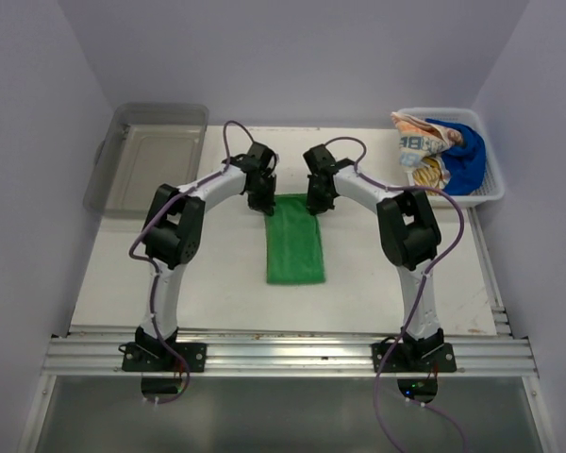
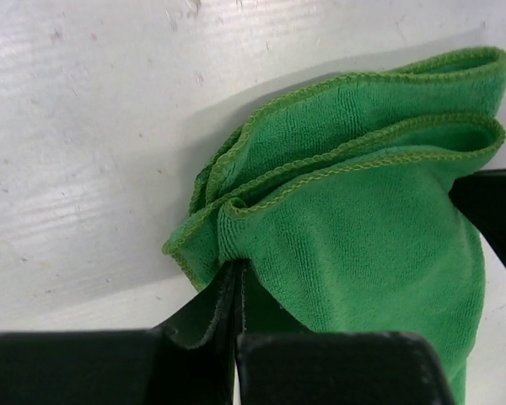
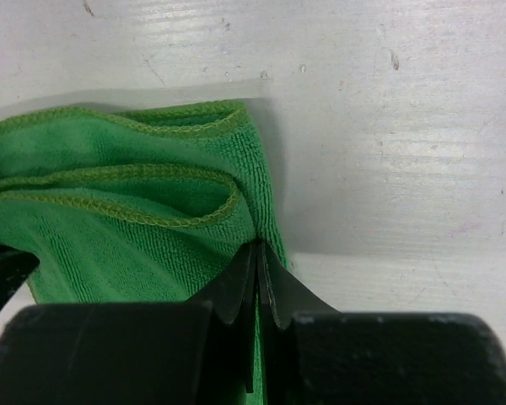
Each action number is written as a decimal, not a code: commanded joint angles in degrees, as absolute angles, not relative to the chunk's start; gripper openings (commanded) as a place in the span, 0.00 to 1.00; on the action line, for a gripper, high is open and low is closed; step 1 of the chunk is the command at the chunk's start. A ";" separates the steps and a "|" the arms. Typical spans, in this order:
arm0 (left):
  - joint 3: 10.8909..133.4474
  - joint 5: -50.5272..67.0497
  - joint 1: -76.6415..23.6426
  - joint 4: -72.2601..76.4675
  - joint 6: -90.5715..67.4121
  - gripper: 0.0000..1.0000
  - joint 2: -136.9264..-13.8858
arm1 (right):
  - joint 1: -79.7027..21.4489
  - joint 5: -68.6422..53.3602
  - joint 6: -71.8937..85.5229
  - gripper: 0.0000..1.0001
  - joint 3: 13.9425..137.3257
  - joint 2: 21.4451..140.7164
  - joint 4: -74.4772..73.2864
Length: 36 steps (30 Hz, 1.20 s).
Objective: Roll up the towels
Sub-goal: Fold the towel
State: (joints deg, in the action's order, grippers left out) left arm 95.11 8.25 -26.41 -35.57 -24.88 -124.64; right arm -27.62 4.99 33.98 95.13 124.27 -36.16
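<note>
Walls [image 1: 292, 57]: plain pale lavender-white, closing in the far side and both flanks.
Desk [image 1: 217, 302]: white top, scuffed and faintly streaked up close.
Rail [image 1: 292, 356]: silver slotted metal along the desk's near edge.
Panel [image 1: 283, 415]: grey, glossy, below the rail.
Light: even, with soft shadows.

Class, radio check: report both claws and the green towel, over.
Left claw shut on green towel, far left corner. Right claw shut on its far right corner. Towel lying folded on table, not yet rolled. Nothing in the way.
</note>
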 commanded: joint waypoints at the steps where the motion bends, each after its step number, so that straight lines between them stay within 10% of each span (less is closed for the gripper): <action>1: 100.44 5.72 -25.14 -36.73 -22.24 0.00 -126.57 | -27.25 5.98 33.58 0.02 95.89 122.79 -36.74; 9: 99.24 4.83 -25.14 -38.94 -21.44 0.00 -114.20 | -27.33 7.39 32.96 0.12 89.93 108.12 -36.48; 17: 72.36 7.64 -25.84 -31.83 -24.87 0.02 -95.38 | -34.45 8.35 35.41 0.13 68.31 92.12 -33.32; 36: 54.23 14.07 -29.88 -18.98 -29.62 0.00 -98.35 | -35.51 6.94 35.77 0.12 74.36 108.45 -31.55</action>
State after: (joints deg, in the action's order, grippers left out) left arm 54.61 15.09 -29.91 -21.80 -29.87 -98.85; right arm -36.21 5.96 35.88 73.06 106.83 -32.12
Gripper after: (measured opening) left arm 0.005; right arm 0.123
